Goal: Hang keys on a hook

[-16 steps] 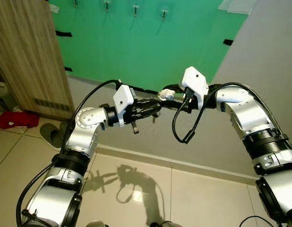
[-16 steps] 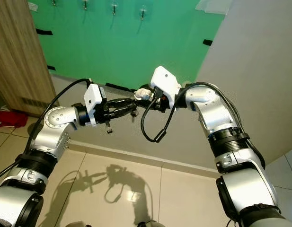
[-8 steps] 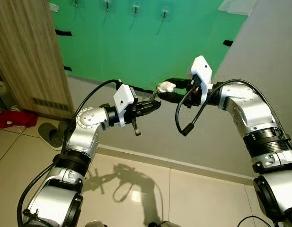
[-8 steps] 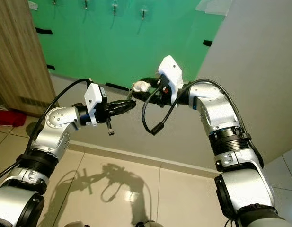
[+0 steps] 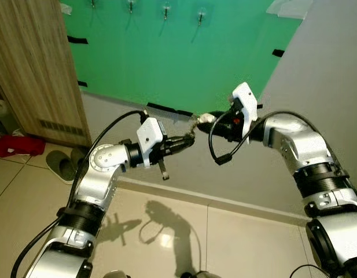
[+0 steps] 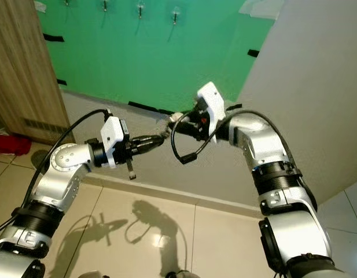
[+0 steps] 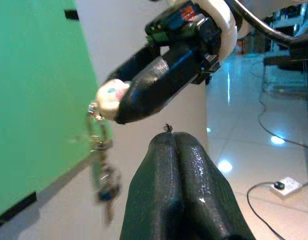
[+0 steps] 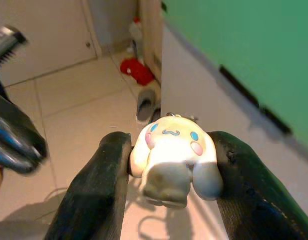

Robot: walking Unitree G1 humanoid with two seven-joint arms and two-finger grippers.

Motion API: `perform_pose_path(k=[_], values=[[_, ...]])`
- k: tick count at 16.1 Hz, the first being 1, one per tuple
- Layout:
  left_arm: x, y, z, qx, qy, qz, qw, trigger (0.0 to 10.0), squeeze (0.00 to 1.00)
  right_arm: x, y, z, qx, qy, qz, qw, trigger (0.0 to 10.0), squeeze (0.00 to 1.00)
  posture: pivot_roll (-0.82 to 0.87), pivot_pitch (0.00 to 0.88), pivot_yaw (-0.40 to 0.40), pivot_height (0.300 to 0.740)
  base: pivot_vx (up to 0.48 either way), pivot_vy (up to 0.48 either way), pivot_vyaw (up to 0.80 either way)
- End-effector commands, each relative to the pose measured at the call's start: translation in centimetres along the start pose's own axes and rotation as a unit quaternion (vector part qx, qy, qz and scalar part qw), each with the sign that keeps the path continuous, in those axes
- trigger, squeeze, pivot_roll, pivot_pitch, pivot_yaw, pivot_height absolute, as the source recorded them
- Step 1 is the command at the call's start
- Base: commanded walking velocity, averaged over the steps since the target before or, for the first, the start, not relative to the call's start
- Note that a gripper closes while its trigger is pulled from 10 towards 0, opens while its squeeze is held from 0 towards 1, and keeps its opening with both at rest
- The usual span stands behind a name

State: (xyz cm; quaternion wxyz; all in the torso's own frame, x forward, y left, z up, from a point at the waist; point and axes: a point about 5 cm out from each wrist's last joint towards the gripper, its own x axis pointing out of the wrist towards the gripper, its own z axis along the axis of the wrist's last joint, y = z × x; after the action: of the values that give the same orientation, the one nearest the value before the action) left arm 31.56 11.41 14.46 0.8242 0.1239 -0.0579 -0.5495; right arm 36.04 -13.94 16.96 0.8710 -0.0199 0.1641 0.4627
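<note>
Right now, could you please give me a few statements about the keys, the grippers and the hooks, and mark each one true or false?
1. The right gripper clamps the white charm of the keys. True.
2. The keys already hang on one of the hooks. False: they dangle below the charm, well below the hooks on the green panel.
3. The left gripper has its fingers pressed together and holds nothing. True.
4. The left gripper holds the key ring. False: the ring hangs from the charm in the right gripper.
5. A pair of slippers lies on the floor by the wooden cabinet. True.
</note>
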Motion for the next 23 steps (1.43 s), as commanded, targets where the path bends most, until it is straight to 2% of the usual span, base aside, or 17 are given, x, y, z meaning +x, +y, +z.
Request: perform_pose_path(k=[1, 6, 9, 10, 11, 13, 15, 16, 17, 18, 19, 20, 21, 22, 23], values=[[0.2, -0.4, 0.4, 0.013, 0.006, -0.015, 1.000, 10.0, 0.00, -0.7, -0.6, -0.9, 0.022, 0.020, -0.021, 0.999, 10.0, 0.00, -0.07, 0.016, -0.148, 0.740, 0.000, 0.000, 0.00], [-0.3, 0.5, 0.8, 0.007, 0.018, 0.020, 1.000, 10.0, 0.00, -0.8, -1.0, -0.9, 0.079, 0.044, -0.037, 0.995, 10.0, 0.00, -0.07, 0.020, -0.160, 0.740, 0.000, 0.000, 0.00], [-0.1, 1.0, 0.9, -0.001, 0.007, 0.052, 0.999, 10.0, 0.00, -0.7, -1.2, -0.2, 0.122, 0.023, -0.046, 0.991, 10.0, 0.00, -0.08, 0.021, -0.162, 0.740, 0.000, 0.000, 0.00], [0.2, 1.9, 1.0, -0.029, -0.019, 0.111, 0.993, 10.0, 0.00, -0.6, -1.2, 0.1, 0.131, 0.014, -0.055, 0.990, 10.0, 0.00, -0.07, 0.021, -0.164, 0.740, 0.000, 0.000, 0.00], [0.2, 2.6, 0.4, -0.057, -0.027, 0.174, 0.983, 10.0, 0.00, -0.6, -1.1, 0.4, 0.135, 0.000, -0.065, 0.989, 10.0, 0.00, -0.07, 0.021, -0.163, 0.740, 0.000, 0.000, 0.00], [0.0, 2.4, -0.9, -0.074, -0.014, 0.210, 0.975, 10.0, 0.00, -0.5, -0.8, 0.6, 0.137, -0.020, -0.078, 0.987, 10.0, 0.00, -0.07, 0.027, -0.151, 0.740, 0.000, 0.000, 0.00], [-0.4, 1.8, -1.9, -0.082, -0.001, 0.225, 0.971, 10.0, 0.00, -0.1, -0.2, 0.3, 0.117, -0.045, -0.095, 0.987, 10.0, 0.00, -0.06, 0.037, -0.116, 0.740, 0.000, 0.000, 0.00], [-1.0, 1.7, -2.4, -0.077, 0.004, 0.251, 0.965, 10.0, 0.00, 0.6, 0.4, -0.4, 0.056, -0.071, -0.136, 0.987, 10.0, 0.00, -0.06, 0.045, -0.073, 0.740, 0.000, 0.000, 0.00], [-1.6, 2.1, -2.8, -0.088, 0.005, 0.290, 0.953, 10.0, 0.00, 1.2, 0.8, -1.1, 0.013, -0.102, -0.186, 0.977, 10.0, 0.00, -0.05, 0.048, -0.049, 0.740, 0.000, 0.000, 0.00], [-1.8, 2.3, -3.0, -0.098, 0.006, 0.304, 0.948, 10.0, 0.00, 1.4, 0.8, -1.4, 0.030, -0.107, -0.196, 0.974, 10.0, 0.00, -0.05, 0.048, -0.044, 0.740, 0.000, 0.000, 0.00], [-2.6, 2.8, -3.6, -0.121, 0.014, 0.360, 0.925, 10.0, 0.00, 2.1, 1.4, -2.5, 0.039, -0.120, -0.234, 0.964, 10.0, 0.00, -0.04, 0.050, -0.005, 0.740, 0.000, 0.000, 0.00], [-3.2, 3.0, -4.2, -0.137, 0.020, 0.400, 0.906, 10.0, 0.00, 2.6, 2.0, -3.4, 0.002, -0.126, -0.280, 0.952, 10.0, 0.00, -0.04, 0.050, 0.011, 0.740, 0.000, 0.000, 0.00], [-3.4, 3.0, -4.4, -0.145, 0.022, 0.415, 0.898, 10.0, 0.00, 2.7, 2.3, -3.7, -0.024, -0.126, -0.299, 0.945, 10.0, 0.00, -0.04, 0.050, 0.011, 0.740, 0.000, 0.000, 0.00], [-3.7, 2.7, -5.0, -0.168, 0.024, 0.441, 0.881, 10.0, 0.00, 2.9, 2.9, -4.6, -0.080, -0.139, -0.352, 0.922, 10.0, 0.00, -0.03, 0.047, 0.029, 0.740, 0.000, 0.000, 0.00], [-3.8, 2.5, -5.3, -0.186, 0.022, 0.461, 0.867, 10.0, 0.00, 2.6, 3.1, -5.0, -0.101, -0.153, -0.406, 0.895, 10.0, 0.00, -0.03, 0.041, 0.034, 0.740, 0.000, 0.000, 0.00]])
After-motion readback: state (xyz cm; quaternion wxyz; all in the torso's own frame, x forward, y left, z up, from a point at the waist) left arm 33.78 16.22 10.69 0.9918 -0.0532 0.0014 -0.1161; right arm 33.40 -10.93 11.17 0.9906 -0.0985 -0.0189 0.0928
